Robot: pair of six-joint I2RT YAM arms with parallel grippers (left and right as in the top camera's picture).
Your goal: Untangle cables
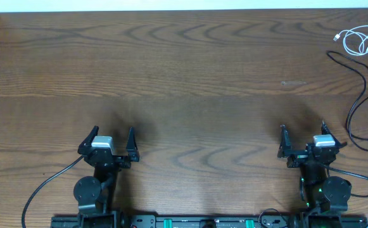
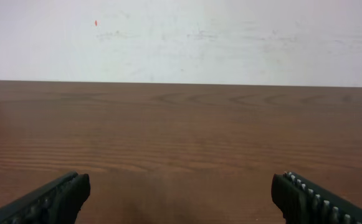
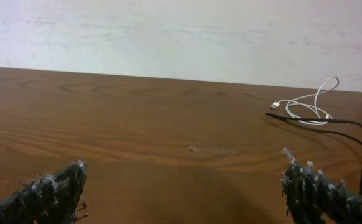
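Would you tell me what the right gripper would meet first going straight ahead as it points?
Probably nothing: the right gripper faces bare brown wooden table; the thin white cable and thin black cable lie to its right.

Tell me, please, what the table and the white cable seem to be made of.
The table looks like brown wood or wood-look laminate, matte, with curved grain lines. The white cable seems plastic-coated, smooth and flexible: it lies in loose loops.
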